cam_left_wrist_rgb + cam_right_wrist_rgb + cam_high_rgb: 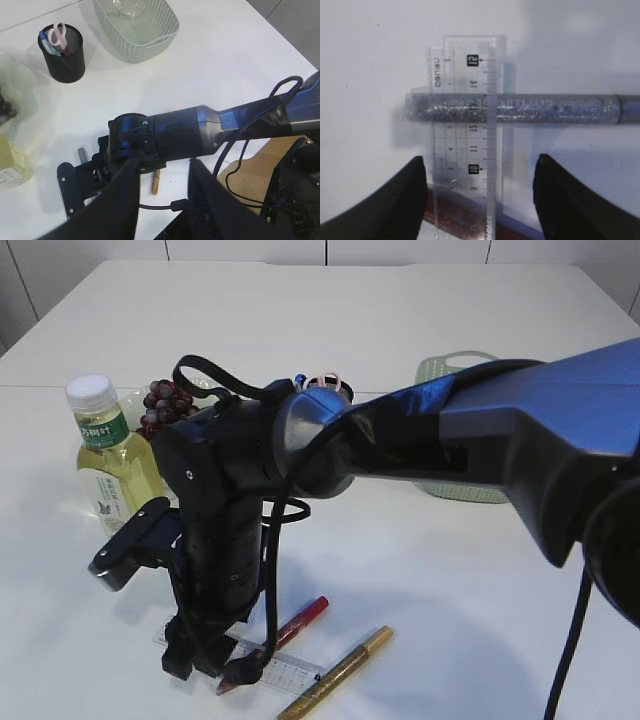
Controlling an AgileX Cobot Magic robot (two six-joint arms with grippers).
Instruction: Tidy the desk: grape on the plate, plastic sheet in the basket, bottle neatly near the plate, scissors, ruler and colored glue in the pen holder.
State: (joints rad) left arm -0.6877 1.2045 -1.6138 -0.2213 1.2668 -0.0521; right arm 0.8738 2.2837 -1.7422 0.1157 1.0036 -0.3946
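A: So, which step is this?

B: The pen-holder step. The right gripper point(480, 200) hangs low over the clear ruler point(467, 135), jaws spread wide on either side of it and holding nothing. In the right wrist view the ruler lies across a silver glitter glue pen point(520, 108), with a red pen point(455, 215) under its near end at six o'clock.

A: And the other glue?

B: A gold pen point(340, 672) lies at five o'clock from the gripper in the exterior view.

A: The left gripper point(162, 200)?

B: Part open, empty, raised well above the table.

A: What's done?

B: Scissors point(59, 36) stand in the pen holder point(62, 55) at one o'clock; grapes point(165, 405) sit by the bottle point(108, 455); the basket point(137, 30) holds something clear.

A: Next?

B: Probably closing on the ruler's long edges without catching the pen beneath.
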